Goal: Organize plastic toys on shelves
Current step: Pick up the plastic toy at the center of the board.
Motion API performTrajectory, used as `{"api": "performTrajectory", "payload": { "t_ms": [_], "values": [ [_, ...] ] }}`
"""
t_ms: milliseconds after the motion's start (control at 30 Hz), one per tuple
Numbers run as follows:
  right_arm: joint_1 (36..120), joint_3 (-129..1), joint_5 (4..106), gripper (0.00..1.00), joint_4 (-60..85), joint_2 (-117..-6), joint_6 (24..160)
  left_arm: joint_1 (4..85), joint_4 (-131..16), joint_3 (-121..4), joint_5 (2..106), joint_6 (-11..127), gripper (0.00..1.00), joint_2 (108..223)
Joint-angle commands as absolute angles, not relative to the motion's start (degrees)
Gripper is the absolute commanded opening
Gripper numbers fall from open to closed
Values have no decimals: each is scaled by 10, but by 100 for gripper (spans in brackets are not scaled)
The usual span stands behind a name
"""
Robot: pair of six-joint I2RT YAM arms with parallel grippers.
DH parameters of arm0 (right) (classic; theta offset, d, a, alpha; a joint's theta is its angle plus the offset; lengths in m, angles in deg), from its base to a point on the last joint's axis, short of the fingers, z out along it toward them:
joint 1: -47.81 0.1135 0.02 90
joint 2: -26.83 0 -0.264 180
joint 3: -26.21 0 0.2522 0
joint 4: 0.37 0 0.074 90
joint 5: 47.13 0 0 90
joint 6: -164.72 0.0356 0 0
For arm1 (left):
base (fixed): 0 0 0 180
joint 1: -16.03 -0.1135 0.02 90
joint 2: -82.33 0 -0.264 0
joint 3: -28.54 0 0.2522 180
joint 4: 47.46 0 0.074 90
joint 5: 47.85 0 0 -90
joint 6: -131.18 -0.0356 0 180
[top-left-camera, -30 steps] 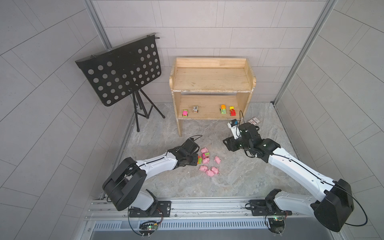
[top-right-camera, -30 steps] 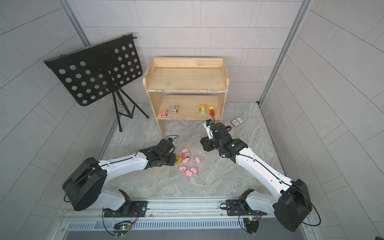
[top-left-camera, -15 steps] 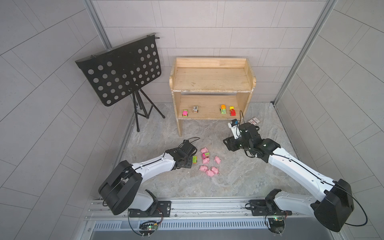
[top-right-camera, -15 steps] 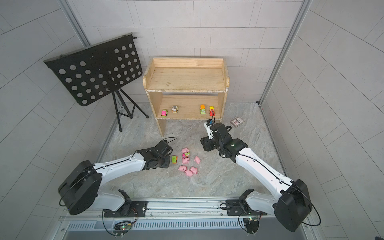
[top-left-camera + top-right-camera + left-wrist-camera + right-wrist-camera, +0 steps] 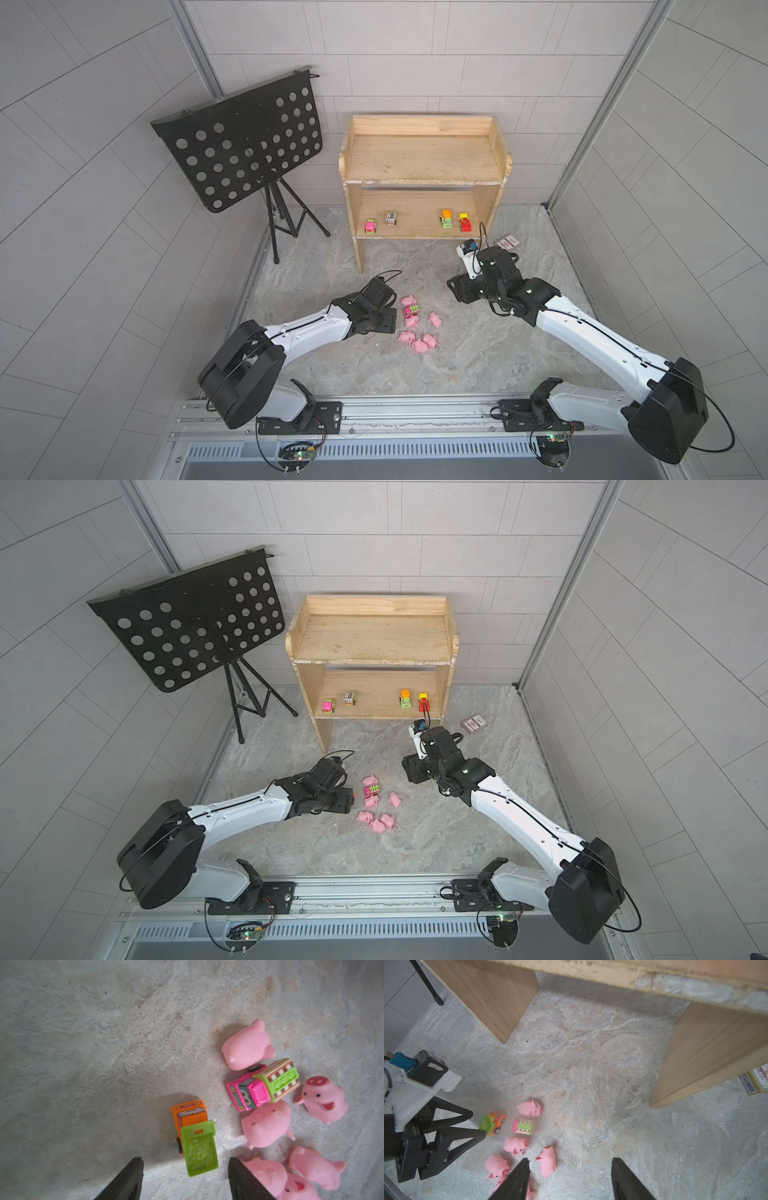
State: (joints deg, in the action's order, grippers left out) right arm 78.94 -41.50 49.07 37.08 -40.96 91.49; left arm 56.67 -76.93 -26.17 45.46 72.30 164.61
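- The shelves, pale bare wood with a raised rim on the top board, stand at the back of the mottled, stone-look surface. A black perforated music stand stands beside them. A flat card packet lies near the leg on the right arm's side.
- Four tiny vehicles stand along the lower board, well apart from the rest.
- Six glossy, rounded pigs lie scattered in front of the shelves, between the two arms. A boxy pink-and-green truck is wedged between two of them.
- An orange truck with a green tipper bed stands on its wheels just beside the pile.
- We see the left end effector spread wide, with the tipper's end between its fingers. There is a gap on each side and it grips nothing. Pigs crowd right against one finger.
- The right end effector hovers in front of the shelves, spread wide, with a pig showing far below between its fingers.
- A second ago the left fingers were pinched much closer at the pile's edge. The right arm and the shelved vehicles look unchanged.
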Motion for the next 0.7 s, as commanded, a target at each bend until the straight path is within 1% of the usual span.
{"api": "performTrajectory", "payload": {
  "t_ms": [0,100,300,667],
  "values": [
    [791,-409,480,65,371,-395,920,571,-757,-276,464,719,71,1662],
    [791,-408,481,65,370,-396,920,573,-753,-278,461,715,69,1676],
    [791,-410,483,65,369,-396,920,574,-750,-286,453,708,62,1699],
    [792,-410,481,65,373,-395,919,576,-746,-294,444,698,36,1712]
  ]
}}
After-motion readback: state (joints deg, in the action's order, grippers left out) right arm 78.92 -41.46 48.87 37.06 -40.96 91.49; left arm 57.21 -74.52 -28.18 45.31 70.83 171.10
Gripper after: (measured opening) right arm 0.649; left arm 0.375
